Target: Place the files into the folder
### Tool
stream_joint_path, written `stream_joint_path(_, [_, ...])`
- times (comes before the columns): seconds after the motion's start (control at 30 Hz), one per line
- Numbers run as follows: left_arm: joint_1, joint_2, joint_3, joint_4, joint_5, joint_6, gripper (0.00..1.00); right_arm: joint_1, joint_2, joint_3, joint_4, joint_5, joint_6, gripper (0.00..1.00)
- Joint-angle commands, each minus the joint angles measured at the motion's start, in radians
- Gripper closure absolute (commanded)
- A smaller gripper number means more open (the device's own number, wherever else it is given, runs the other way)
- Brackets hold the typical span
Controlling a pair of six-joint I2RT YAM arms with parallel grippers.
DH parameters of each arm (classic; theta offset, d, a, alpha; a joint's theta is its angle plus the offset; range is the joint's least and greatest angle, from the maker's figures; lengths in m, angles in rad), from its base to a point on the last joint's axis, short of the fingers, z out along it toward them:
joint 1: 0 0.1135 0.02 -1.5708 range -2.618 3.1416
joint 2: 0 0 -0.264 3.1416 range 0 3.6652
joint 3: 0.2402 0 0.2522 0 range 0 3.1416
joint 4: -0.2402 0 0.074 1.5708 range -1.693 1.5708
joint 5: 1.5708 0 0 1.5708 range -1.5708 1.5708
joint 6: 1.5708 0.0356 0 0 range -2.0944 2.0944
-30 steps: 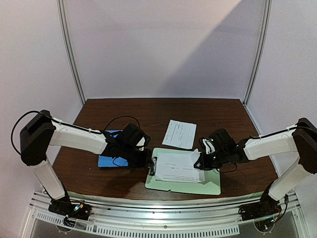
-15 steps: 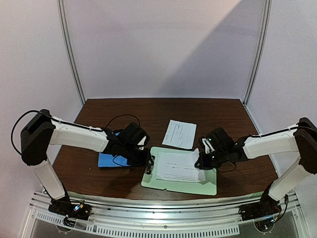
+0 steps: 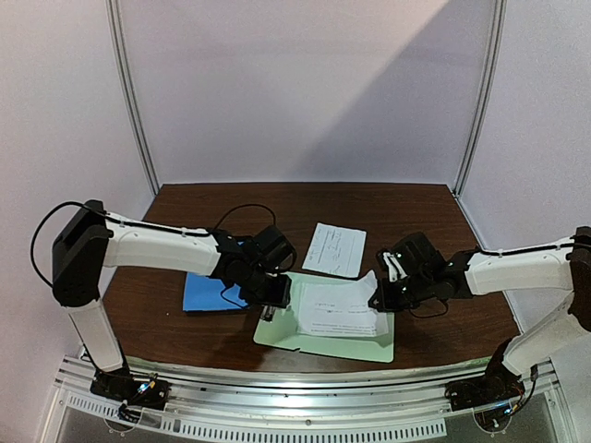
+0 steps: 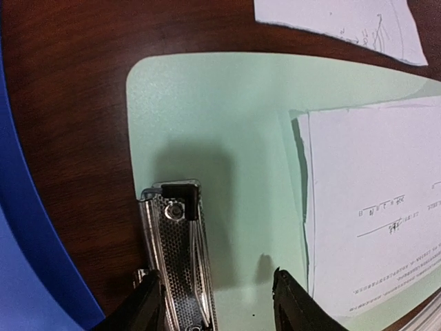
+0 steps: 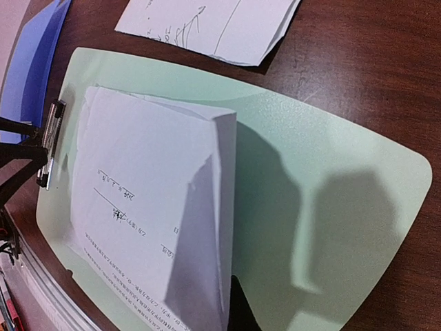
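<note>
The left gripper [image 4: 218, 305] stands spread about the clip [image 4: 178, 262]. The right gripper [image 3: 378, 297] pinches the sheet's [image 5: 138, 207] raised edge on the clipboard [image 4: 207, 103], likely bound for the folder [image 3: 205, 293] at left. A second sheet [image 3: 334, 249] lies beyond.

place: lab test booth | white panel walls [image 3: 305, 83] (aluminium frame posts [image 3: 131, 92])

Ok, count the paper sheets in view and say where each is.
2. One sheet lies on the table beyond the clipboard; the second sheet lies on the clipboard, its right edge lifted in the right claw. Others may hide beneath.
</note>
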Motion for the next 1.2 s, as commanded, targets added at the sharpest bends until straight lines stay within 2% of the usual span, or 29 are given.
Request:
stream_joint_path(0.0, [-0.017,0.017,0.039,-0.137,-0.113,0.022,0.47,0.006,0.026,0.011,0.016,-0.021,-0.002,1.0])
stream_joint_path(0.23, [-0.01,0.06,0.048,-0.162,-0.114,0.036,0.51,0.005,0.034,0.003,0.016,-0.025,-0.006,1.0])
stream_joint_path(0.47, [0.004,0.089,0.041,-0.095,-0.073,0.047,0.63,0.006,0.036,0.001,0.019,-0.031,-0.004,1.0])
stream_joint_path(0.9, [0.002,0.097,0.025,-0.085,-0.058,0.034,0.99,0.005,0.054,0.01,0.027,-0.057,0.002,1.0])
stream_joint_path(1.17, [0.001,0.095,0.025,-0.077,-0.048,0.012,1.0,0.009,0.065,0.05,0.041,-0.086,0.058,1.0])
